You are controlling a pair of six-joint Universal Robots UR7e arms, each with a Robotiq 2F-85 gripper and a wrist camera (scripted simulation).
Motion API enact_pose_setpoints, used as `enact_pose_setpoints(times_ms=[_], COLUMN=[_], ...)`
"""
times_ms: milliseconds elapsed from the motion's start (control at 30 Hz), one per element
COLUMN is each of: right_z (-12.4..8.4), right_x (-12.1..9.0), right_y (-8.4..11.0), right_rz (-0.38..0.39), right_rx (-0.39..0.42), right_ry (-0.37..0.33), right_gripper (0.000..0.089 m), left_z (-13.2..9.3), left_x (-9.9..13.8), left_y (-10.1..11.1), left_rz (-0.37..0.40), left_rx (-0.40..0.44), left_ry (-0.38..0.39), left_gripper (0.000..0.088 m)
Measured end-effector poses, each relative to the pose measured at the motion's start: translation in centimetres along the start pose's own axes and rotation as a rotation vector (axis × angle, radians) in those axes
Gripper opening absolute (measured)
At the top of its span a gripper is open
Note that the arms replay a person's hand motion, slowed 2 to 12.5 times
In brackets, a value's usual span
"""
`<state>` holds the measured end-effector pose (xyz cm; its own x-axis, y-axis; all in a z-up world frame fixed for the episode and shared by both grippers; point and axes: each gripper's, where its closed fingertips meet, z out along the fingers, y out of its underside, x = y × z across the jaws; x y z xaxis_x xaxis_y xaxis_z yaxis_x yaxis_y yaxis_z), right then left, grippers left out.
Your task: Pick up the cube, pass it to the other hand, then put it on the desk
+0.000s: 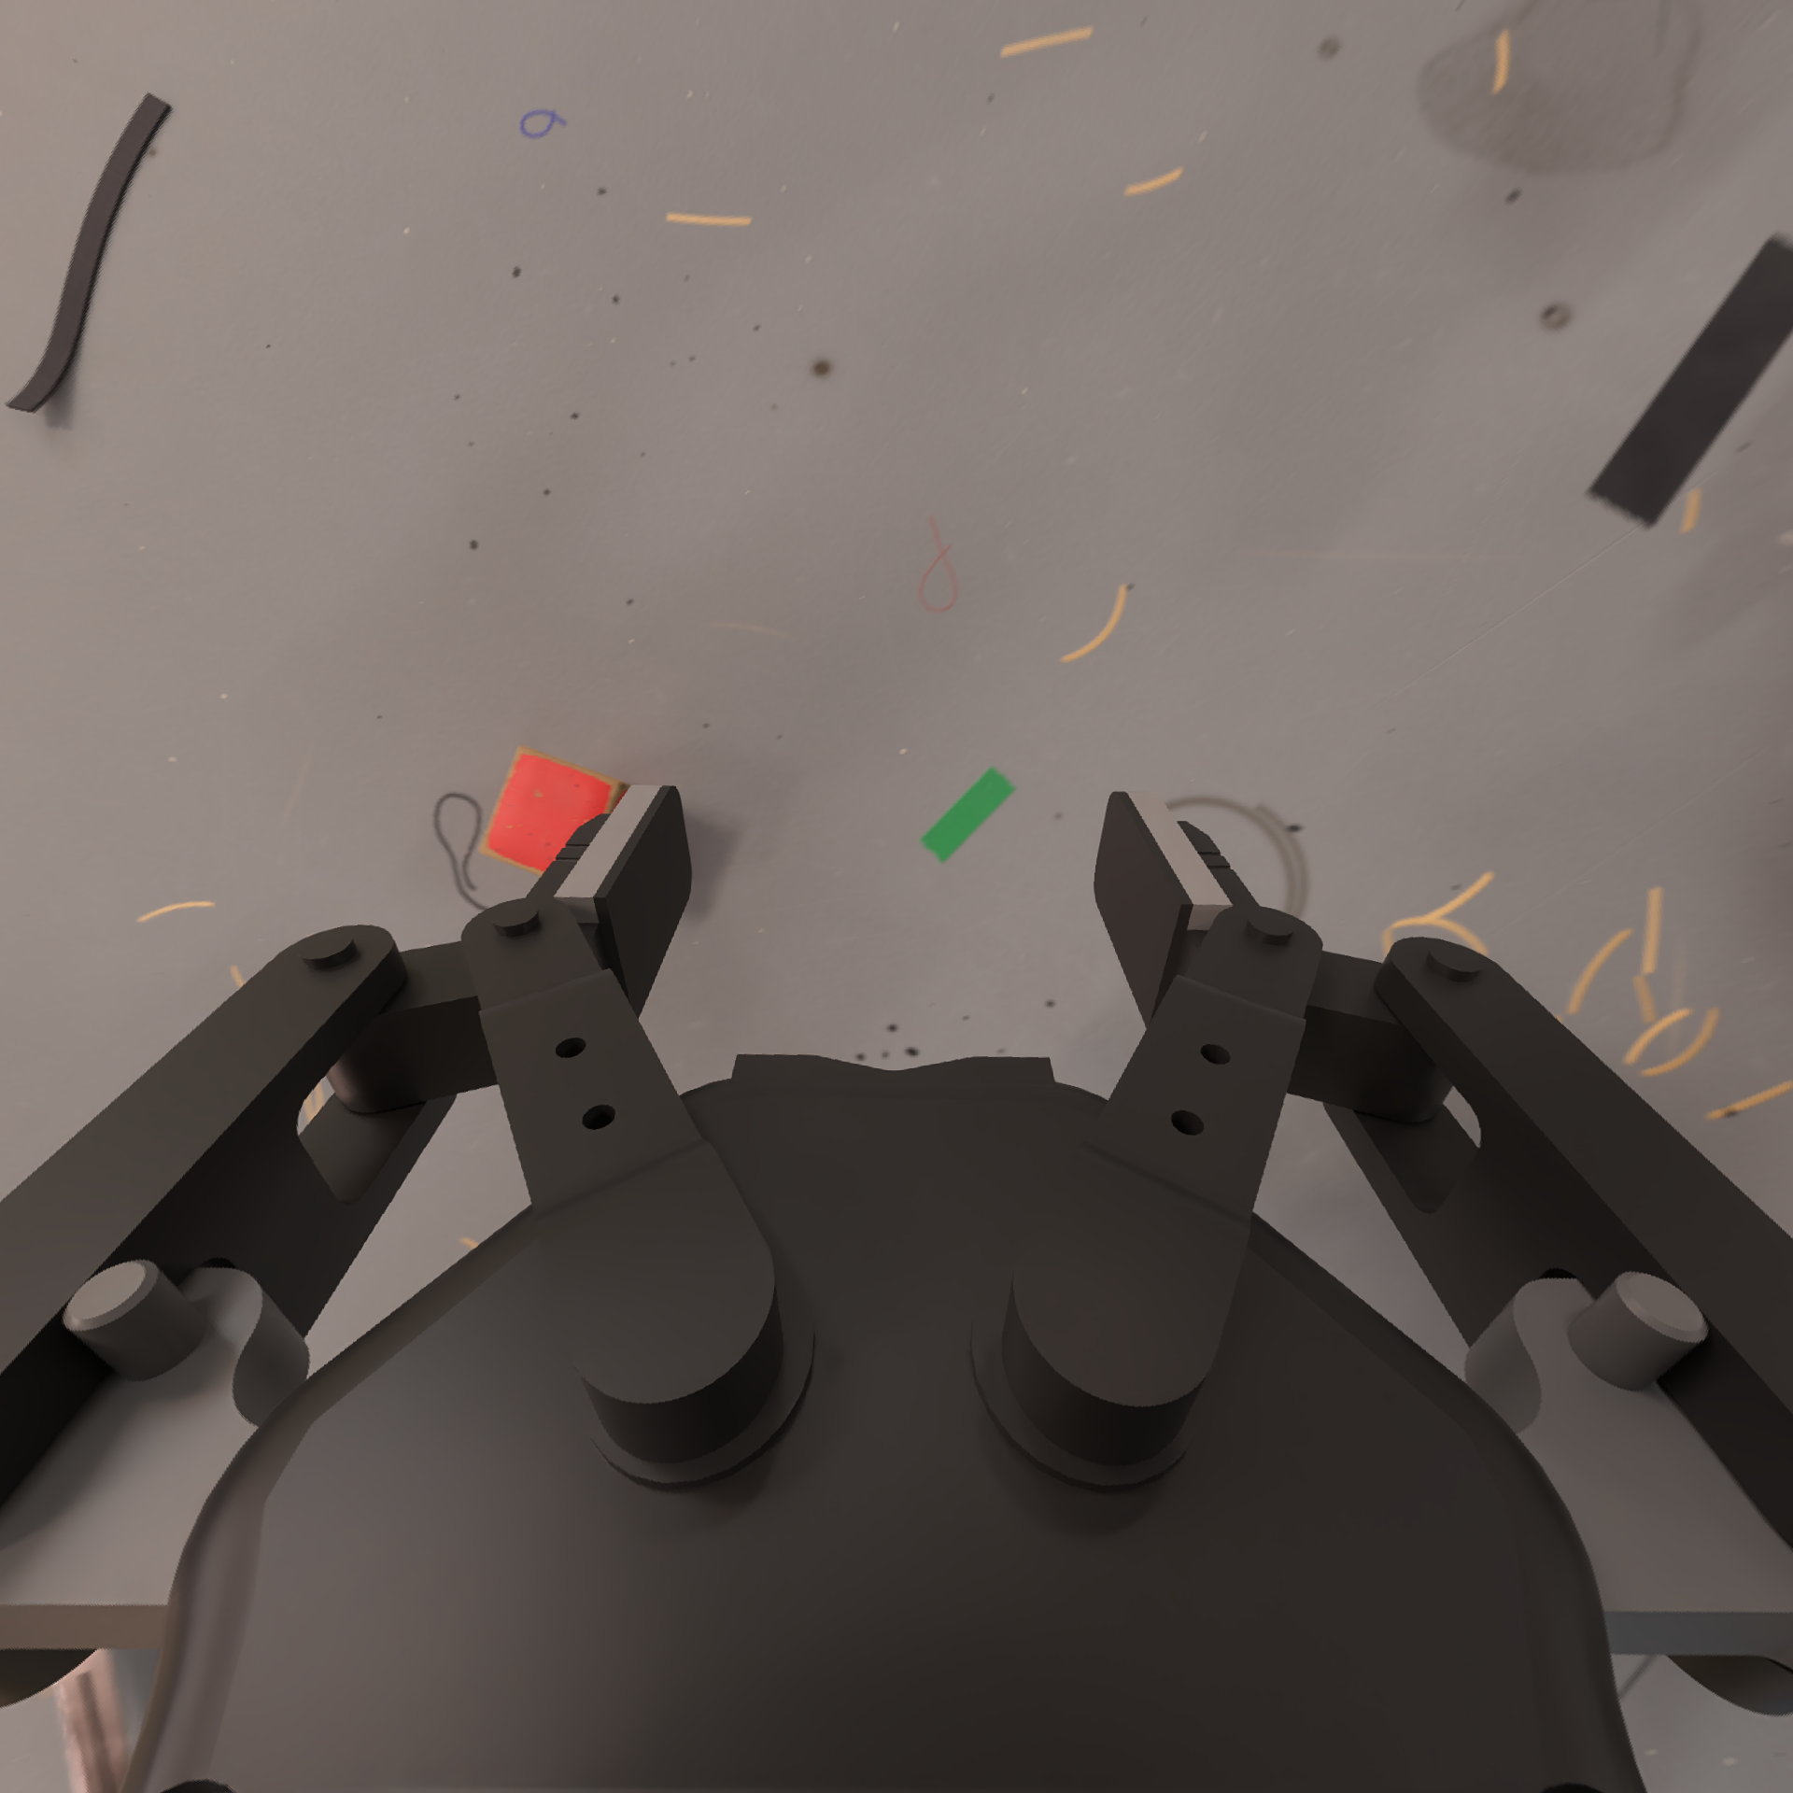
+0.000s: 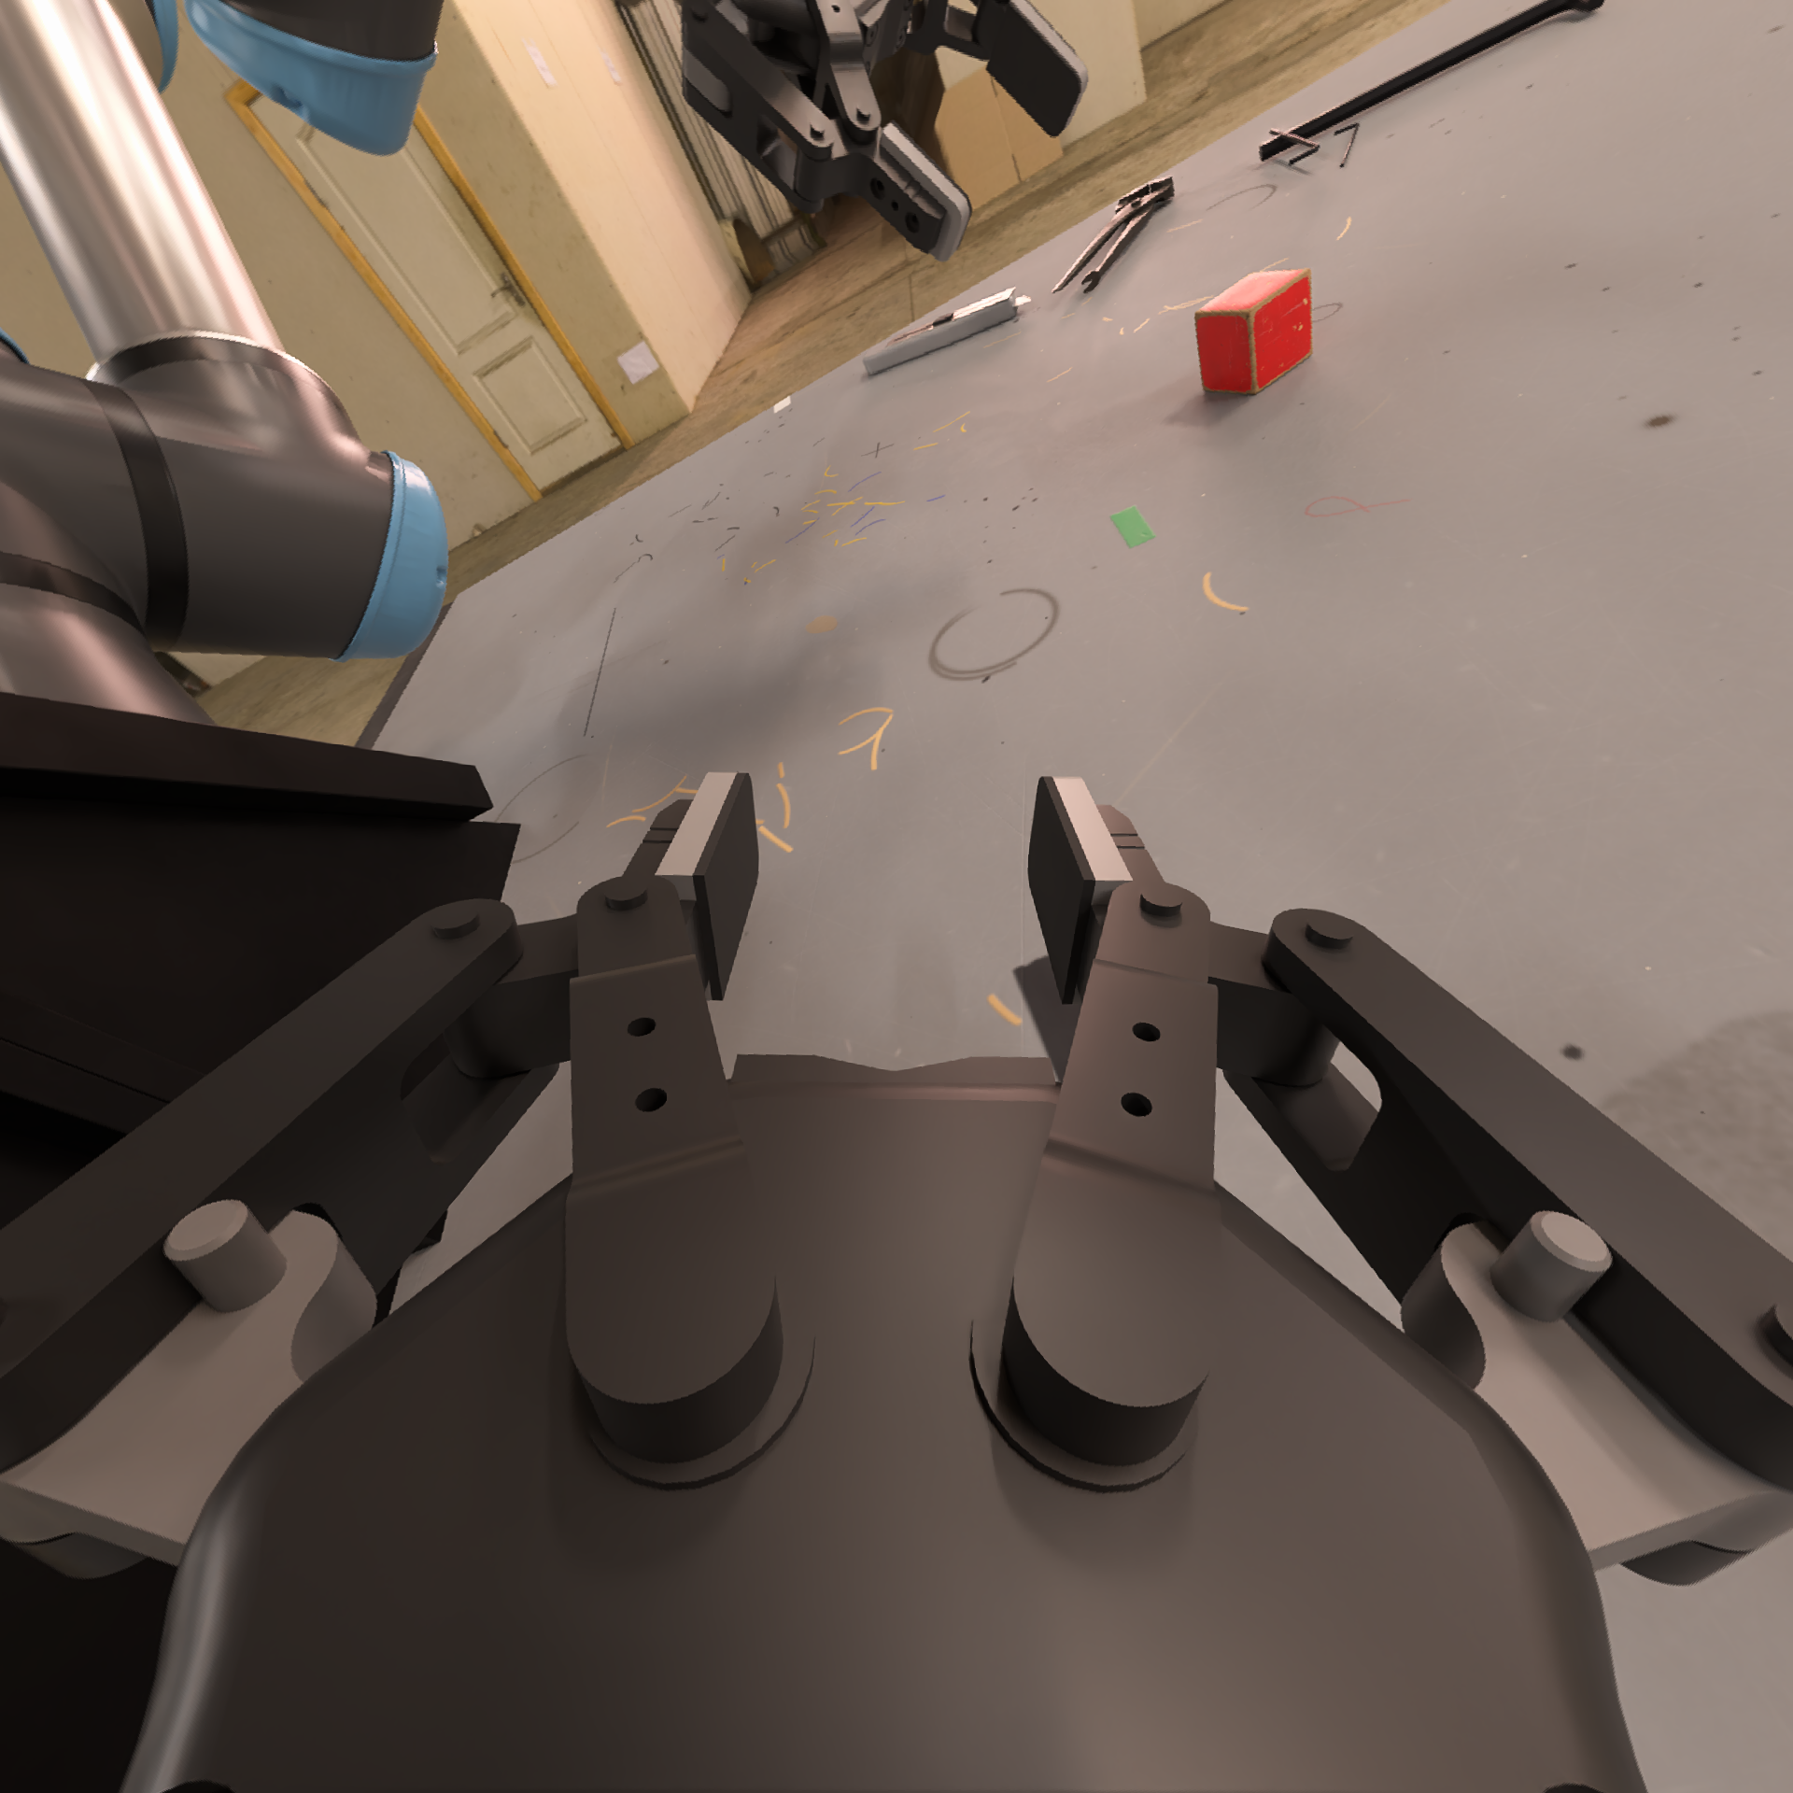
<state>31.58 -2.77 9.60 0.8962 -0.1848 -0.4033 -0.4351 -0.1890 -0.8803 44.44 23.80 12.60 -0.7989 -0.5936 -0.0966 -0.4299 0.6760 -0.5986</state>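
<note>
— Since the left hand (image 1: 893,854) hangs high above the bench (image 1: 1261,388) with its fingers spread wide and nothing between them, what is the first thing to get right?

— Centring. The red cube (image 1: 543,810) lies flat on the bench, off to one side of the gap and partly hidden behind one finger (image 1: 635,854). I would bring the hand sideways until the cube sits midway between the fingers, then turn the wrist so the pads face two flat sides, not the corners.

— And the right hand (image 2: 893,863)?

— It is also released and empty, low over the bench and well apart from the cube (image 2: 1255,332). It seems best kept clear for now, ready for the pass.

— Anything nearby to mind?

— A green patch (image 1: 967,813) looks flush with the bench, so it should not obstruct. Going straight down and closing low on the cube would leave room above for the other hand to take it.
</note>
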Motion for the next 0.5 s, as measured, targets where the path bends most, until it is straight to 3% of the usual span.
enact_pose_setpoints(times_ms=[500], right_z=[-0.3], right_x=[-0.4], right_y=[-0.6], right_rz=[0.044], right_rx=[0.048], right_ry=[-0.063], right_gripper=[0.0476], left_z=[2.8], left_x=[-6.9], left_y=[2.0], left_rz=[0.156], left_rx=[-0.217], left_ry=[-0.114], left_gripper=[0.0731])
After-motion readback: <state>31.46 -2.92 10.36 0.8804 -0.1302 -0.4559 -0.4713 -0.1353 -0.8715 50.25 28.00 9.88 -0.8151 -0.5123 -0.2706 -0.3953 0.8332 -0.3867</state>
